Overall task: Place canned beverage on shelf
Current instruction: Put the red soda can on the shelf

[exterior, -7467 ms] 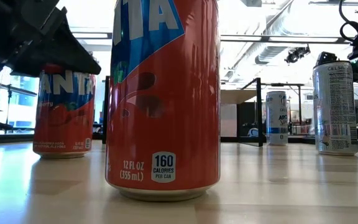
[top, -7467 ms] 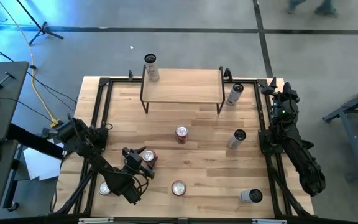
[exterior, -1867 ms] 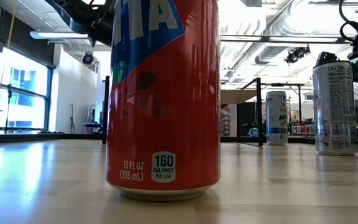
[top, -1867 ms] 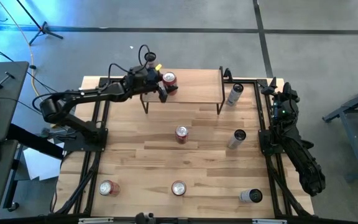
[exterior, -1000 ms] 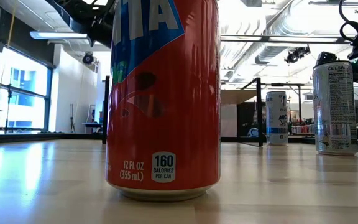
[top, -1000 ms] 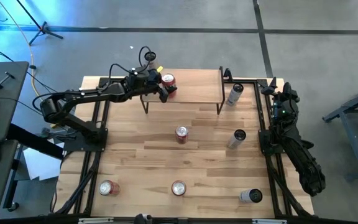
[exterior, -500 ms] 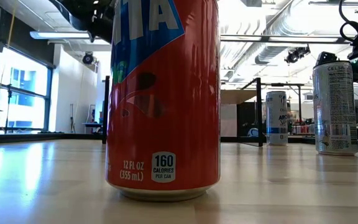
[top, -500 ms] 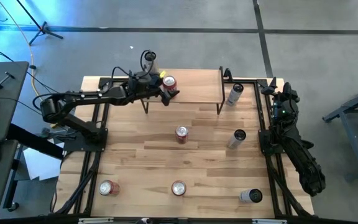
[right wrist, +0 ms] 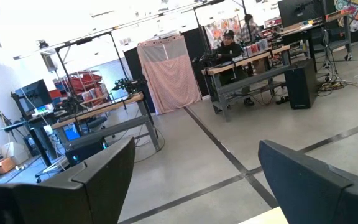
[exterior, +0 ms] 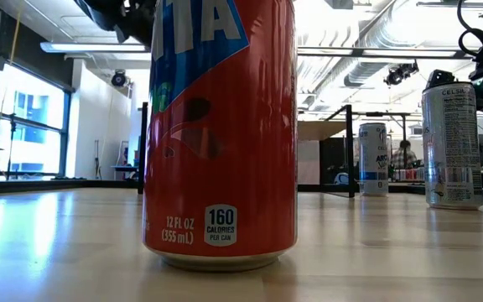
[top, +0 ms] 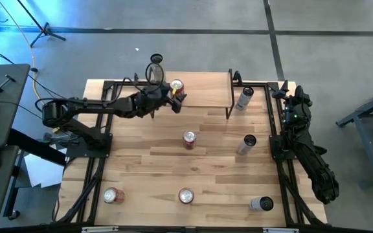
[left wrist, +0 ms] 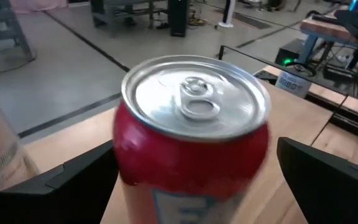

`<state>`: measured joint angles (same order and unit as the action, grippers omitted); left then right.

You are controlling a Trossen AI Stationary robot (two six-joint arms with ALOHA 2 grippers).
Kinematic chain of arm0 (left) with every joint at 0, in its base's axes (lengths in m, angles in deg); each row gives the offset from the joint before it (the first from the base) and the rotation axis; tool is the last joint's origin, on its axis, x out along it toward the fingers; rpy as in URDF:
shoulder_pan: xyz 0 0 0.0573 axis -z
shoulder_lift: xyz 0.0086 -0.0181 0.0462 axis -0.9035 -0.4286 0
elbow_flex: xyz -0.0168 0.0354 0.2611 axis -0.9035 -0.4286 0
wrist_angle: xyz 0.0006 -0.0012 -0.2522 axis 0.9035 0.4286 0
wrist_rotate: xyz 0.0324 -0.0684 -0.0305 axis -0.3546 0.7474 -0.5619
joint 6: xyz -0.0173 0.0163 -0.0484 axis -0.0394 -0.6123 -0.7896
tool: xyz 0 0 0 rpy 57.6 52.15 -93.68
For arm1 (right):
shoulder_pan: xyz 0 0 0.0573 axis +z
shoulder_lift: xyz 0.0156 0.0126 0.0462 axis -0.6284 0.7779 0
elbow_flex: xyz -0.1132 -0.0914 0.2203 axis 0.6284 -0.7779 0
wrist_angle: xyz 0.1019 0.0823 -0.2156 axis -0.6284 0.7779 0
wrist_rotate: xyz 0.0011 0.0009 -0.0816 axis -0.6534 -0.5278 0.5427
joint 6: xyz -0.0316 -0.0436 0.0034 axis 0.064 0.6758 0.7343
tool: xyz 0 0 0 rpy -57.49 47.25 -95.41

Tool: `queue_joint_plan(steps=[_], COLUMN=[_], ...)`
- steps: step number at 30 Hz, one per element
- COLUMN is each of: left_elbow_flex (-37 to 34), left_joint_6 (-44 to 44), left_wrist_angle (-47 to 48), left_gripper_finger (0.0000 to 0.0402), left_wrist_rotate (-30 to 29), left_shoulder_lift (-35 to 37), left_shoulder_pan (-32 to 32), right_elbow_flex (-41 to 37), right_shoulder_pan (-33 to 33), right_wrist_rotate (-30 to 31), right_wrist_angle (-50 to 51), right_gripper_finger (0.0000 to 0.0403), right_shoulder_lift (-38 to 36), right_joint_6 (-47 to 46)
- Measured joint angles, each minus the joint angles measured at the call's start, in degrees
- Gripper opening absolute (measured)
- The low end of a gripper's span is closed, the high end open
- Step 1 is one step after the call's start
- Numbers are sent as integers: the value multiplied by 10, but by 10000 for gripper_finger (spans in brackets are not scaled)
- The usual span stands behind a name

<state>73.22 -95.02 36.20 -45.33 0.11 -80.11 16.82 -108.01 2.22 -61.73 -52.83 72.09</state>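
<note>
A red can [top: 176, 86] stands upright on its base on the left part of the shelf's light wooden top [top: 206, 90]. My left gripper [top: 175, 96] is at the shelf's near edge, right by this can. In the left wrist view the can [left wrist: 194, 124] shows from above. My gripper [left wrist: 194, 186] is open, one finger on each side of the can, with a gap showing on one side. My right gripper [right wrist: 194, 180] is open and empty at the table's far right corner [top: 285, 92].
A tall silver can [top: 156, 66] stands at the shelf's far left corner. Three red cans [top: 189, 138] [top: 185, 195] [top: 111, 195] and three silver cans [top: 245, 97] [top: 248, 144] [top: 261, 204] stand on the table. One red can [exterior: 220, 126] fills the low view.
My left gripper has moved up from over the table's left part to the shelf's near edge, and its wrist now lies in front of the shelf. The red can stays upright on the shelf top.
</note>
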Motion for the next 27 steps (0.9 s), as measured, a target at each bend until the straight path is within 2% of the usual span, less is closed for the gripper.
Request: queue_joint_plan(steps=[14,18,27], left_elbow_flex=[0,0,0], left_joint_6=[-57,-76,-102], left_wrist_angle=[0,0,14], left_gripper_finger=[400,400,400], left_wrist_rotate=[-177,-200,-204], left_shoulder_lift=[0,0,-1], left_shoulder_pan=[72,84,134], right_elbow_flex=[0,0,0], right_shoulder_pan=[0,0,0], right_wrist_rotate=[0,0,0], right_wrist_angle=[0,0,0], right_gripper_finger=[328,328,328], right_shoulder_lift=[0,0,0], right_joint_6=[0,0,0])
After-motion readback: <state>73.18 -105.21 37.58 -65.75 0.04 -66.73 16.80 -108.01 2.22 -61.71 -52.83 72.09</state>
